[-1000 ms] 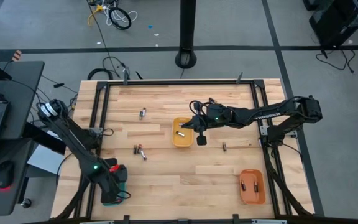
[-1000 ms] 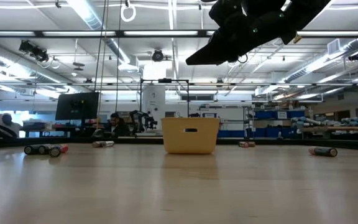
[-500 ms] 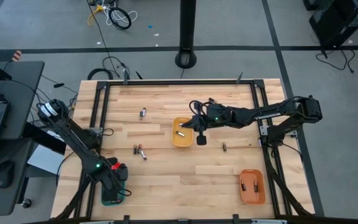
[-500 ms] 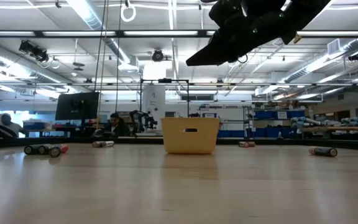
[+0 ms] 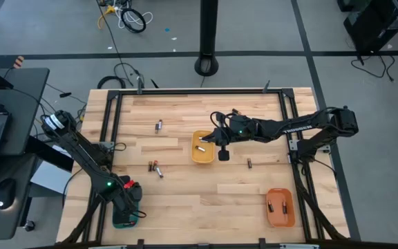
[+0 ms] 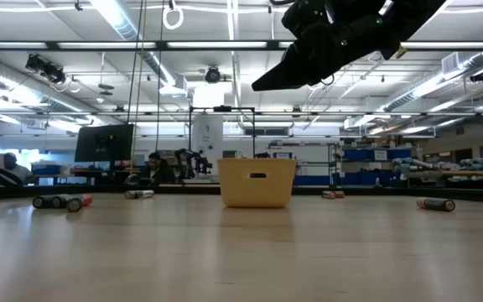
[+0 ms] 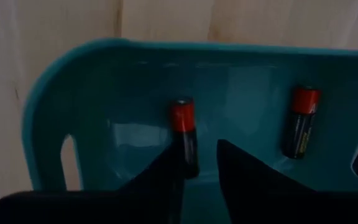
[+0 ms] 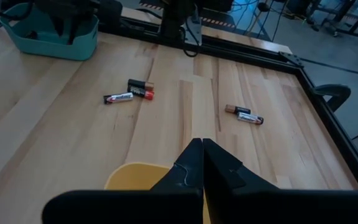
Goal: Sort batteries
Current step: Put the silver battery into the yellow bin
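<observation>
My left gripper (image 5: pixel 125 204) is down in the teal tray (image 5: pixel 121 222) at the table's near left corner, open. In the left wrist view the left gripper (image 7: pixel 197 152) straddles a red-tipped battery (image 7: pixel 184 134) lying on the tray floor. A second battery (image 7: pixel 301 121) lies beside it. My right gripper (image 5: pixel 211 140) hangs shut and empty high above the yellow tray (image 6: pixel 257 182). That tray holds two batteries (image 5: pixel 200 147). My left gripper has the red-tipped battery's dark body (image 7: pixel 188 163) between its fingers, close against one finger (image 7: pixel 166 171) and with a gap to the other. Whether that finger touches it, I cannot tell. The fingers come from above and lie along the battery.
Loose batteries lie on the wood: one (image 5: pixel 159 126) toward the far edge, a pair (image 5: pixel 155 168) left of the yellow tray, one (image 5: pixel 249 163) right of it. The orange tray (image 5: pixel 280 220) near the right near corner holds two cells. A black frame rims the table.
</observation>
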Motion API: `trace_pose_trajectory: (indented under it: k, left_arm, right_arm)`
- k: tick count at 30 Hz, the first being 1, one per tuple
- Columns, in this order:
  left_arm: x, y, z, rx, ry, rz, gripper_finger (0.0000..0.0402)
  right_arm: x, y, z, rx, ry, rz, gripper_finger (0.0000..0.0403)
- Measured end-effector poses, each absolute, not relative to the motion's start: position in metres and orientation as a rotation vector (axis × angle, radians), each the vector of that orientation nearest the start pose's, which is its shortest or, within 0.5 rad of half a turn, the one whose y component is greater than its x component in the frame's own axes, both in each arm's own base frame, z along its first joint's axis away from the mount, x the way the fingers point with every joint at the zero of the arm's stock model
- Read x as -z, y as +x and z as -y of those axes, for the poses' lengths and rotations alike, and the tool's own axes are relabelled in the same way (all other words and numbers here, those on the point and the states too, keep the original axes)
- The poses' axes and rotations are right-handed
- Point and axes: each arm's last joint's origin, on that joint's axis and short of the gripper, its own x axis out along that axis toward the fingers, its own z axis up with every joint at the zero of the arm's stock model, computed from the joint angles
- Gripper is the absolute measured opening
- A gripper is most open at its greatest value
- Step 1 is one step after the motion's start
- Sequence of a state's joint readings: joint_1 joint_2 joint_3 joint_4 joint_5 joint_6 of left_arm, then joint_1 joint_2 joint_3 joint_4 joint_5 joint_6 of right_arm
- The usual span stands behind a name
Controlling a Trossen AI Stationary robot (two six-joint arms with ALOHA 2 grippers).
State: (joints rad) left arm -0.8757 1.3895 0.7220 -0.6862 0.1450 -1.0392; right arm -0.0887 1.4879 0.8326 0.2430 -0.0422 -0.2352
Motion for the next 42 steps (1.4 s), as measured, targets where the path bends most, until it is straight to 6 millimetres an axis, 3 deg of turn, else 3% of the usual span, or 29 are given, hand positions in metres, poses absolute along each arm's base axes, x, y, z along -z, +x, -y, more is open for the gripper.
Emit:
trace_pose_trajectory:
  k: [8,17,24,32,42]
  left_arm:
    - [-0.197,0.157,0.168,0.078,-0.316,-1.509,0.001]
    - [-0.236,0.172,0.125,-0.007,-0.316,-1.152,0.0003]
    - [-0.254,0.207,0.092,0.042,-0.151,-0.868,0.0002]
    - [-0.233,0.235,0.048,0.177,-0.105,-0.573,0.0001]
    - [-0.225,0.24,0.014,0.163,0.001,-0.31,0.0002]
  right_arm:
    - [-0.221,0.311,0.029,0.093,-0.219,-0.511,0.0007]
    - [-0.219,0.287,0.034,0.314,-0.108,-0.711,0.0012]
    - [-0.225,0.263,0.046,0.439,0.016,-0.764,0.001]
    - [-0.203,0.237,0.039,0.447,0.174,-0.89,0.001]
    - [-0.194,0.221,0.012,0.426,0.221,-1.073,0.0012]
